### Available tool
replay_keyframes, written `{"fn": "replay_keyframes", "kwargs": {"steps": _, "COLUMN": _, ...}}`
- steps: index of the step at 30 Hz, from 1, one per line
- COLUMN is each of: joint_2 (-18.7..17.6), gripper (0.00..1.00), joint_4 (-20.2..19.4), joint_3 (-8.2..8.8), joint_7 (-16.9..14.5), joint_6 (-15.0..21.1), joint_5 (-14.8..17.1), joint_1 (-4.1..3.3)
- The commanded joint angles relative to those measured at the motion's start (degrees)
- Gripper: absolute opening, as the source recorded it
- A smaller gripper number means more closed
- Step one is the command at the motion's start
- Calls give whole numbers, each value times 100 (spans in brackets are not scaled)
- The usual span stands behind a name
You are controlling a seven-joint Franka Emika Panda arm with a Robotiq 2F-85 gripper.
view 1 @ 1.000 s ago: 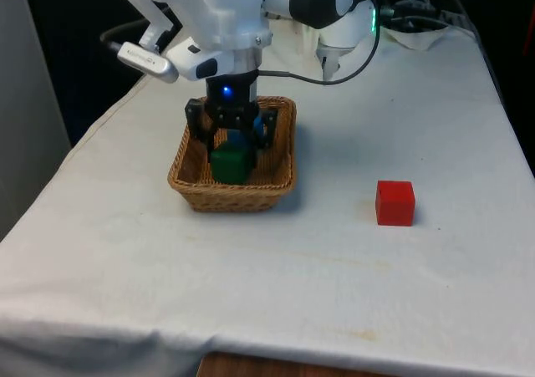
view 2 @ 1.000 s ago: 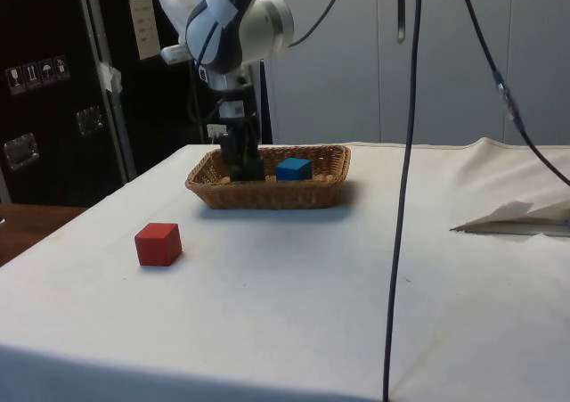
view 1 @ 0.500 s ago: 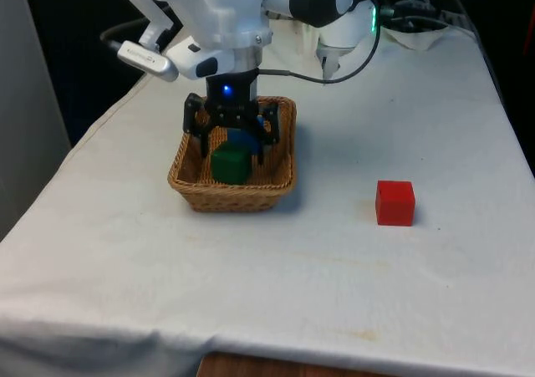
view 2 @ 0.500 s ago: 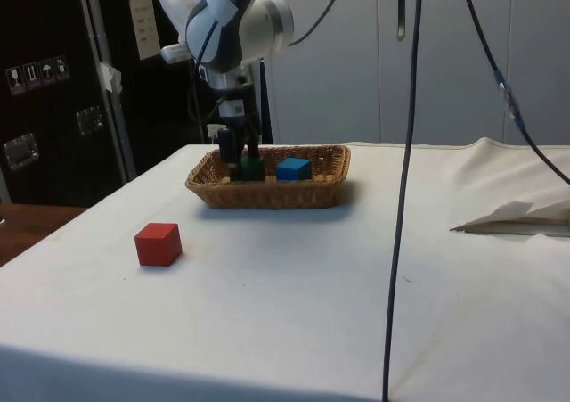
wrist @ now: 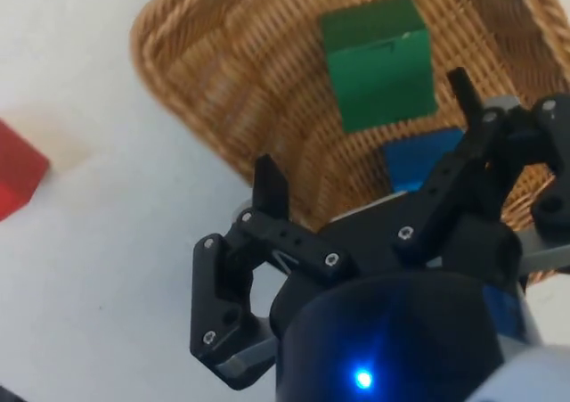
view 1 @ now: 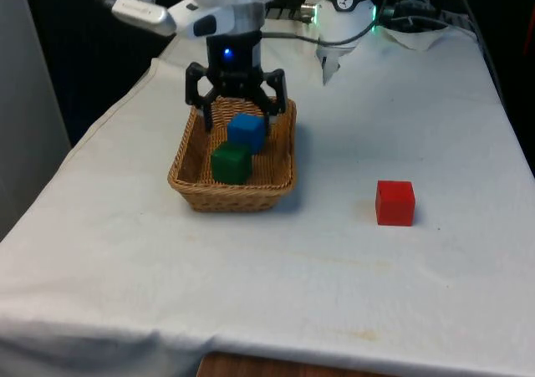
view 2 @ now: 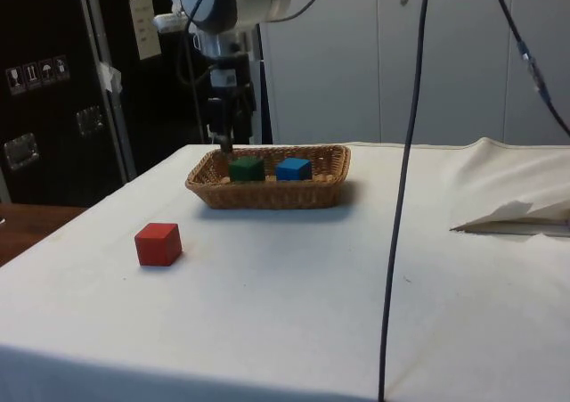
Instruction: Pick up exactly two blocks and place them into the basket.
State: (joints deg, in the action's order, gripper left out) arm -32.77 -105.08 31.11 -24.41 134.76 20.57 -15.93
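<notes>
Front view, and there's the gripper (view 1: 237, 116) hanging above the basket (view 1: 185, 179) with its jaws spread wide and nothing between them. Down in the wicker sit two blocks: the green block (view 1: 230, 163) nearer the front rim and the blue block (view 1: 247, 131) just behind it, the two close together, maybe touching. The green one lies below the open jaws and a little forward of them, clear of both fingers. From the side, the gripper (view 2: 221, 127) stands above the basket's rim (view 2: 267, 191), apart from both blocks. Out on the cloth, well away from the basket, a red block (view 1: 394, 202) sits alone. By my count that's two in, so the placing looks done. What's called for next, I'd say, is a clean retreat upward, leaving the red one exactly where it is.
</notes>
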Motion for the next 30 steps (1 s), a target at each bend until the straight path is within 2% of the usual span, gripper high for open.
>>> {"fn": "replay_keyframes", "kwargs": {"steps": 1, "joint_2": 103, "gripper": 100, "joint_4": -92, "joint_3": 63, "joint_7": 92, "joint_6": 0, "joint_5": -80, "joint_1": -103}}
{"fn": "replay_keyframes", "kwargs": {"steps": 2, "joint_2": 160, "gripper": 100, "joint_4": -132, "joint_3": 63, "joint_7": 132, "joint_6": -6, "joint_5": -115, "joint_1": -126}}
{"fn": "replay_keyframes", "kwargs": {"steps": 3, "joint_2": 63, "gripper": 100, "joint_4": -46, "joint_3": 0, "joint_7": 40, "joint_6": 0, "joint_5": -34, "joint_1": -29}}
{"fn": "replay_keyframes", "kwargs": {"steps": 4, "joint_2": 275, "gripper": 100, "joint_4": -206, "joint_3": 46, "joint_7": 229, "joint_6": -11, "joint_5": -201, "joint_1": -189}}
{"fn": "replay_keyframes", "kwargs": {"steps": 9, "joint_2": 544, "gripper": 100, "joint_4": -367, "joint_3": -52, "joint_7": 498, "joint_6": -17, "joint_5": -441, "joint_1": -264}}
{"fn": "replay_keyframes", "kwargs": {"steps": 10, "joint_2": 636, "gripper": 100, "joint_4": -413, "joint_3": -86, "joint_7": 607, "joint_6": -11, "joint_5": -521, "joint_1": -304}}
{"fn": "replay_keyframes", "kwargs": {"steps": 11, "joint_2": 676, "gripper": 100, "joint_4": -435, "joint_3": -103, "joint_7": 653, "joint_6": -6, "joint_5": -550, "joint_1": -321}}
{"fn": "replay_keyframes", "kwargs": {"steps": 12, "joint_2": 630, "gripper": 100, "joint_4": -395, "joint_3": -143, "joint_7": 567, "joint_6": -11, "joint_5": -493, "joint_1": -246}}
{"fn": "replay_keyframes", "kwargs": {"steps": 13, "joint_2": 716, "gripper": 100, "joint_4": -453, "joint_3": -120, "joint_7": 693, "joint_6": -6, "joint_5": -579, "joint_1": -338}}
{"fn": "replay_keyframes", "kwargs": {"steps": 15, "joint_2": 791, "gripper": 100, "joint_4": -510, "joint_3": -149, "joint_7": 779, "joint_6": 29, "joint_5": -636, "joint_1": -378}}
{"fn": "replay_keyframes", "kwargs": {"steps": 20, "joint_2": 974, "gripper": 100, "joint_4": -659, "joint_3": -258, "joint_7": 1031, "joint_6": 120, "joint_5": -848, "joint_1": -447}}
{"fn": "replay_keyframes", "kwargs": {"steps": 21, "joint_2": 951, "gripper": 100, "joint_4": -613, "joint_3": -304, "joint_7": 957, "joint_6": 34, "joint_5": -785, "joint_1": -378}}
{"fn": "replay_keyframes", "kwargs": {"steps": 22, "joint_2": 1003, "gripper": 100, "joint_4": -688, "joint_3": -275, "joint_7": 1077, "joint_6": 138, "joint_5": -882, "joint_1": -464}}
{"fn": "replay_keyframes", "kwargs": {"steps": 30, "joint_2": 1175, "gripper": 100, "joint_4": -877, "joint_3": -453, "joint_7": 1467, "joint_6": 321, "joint_5": -1220, "joint_1": -539}}
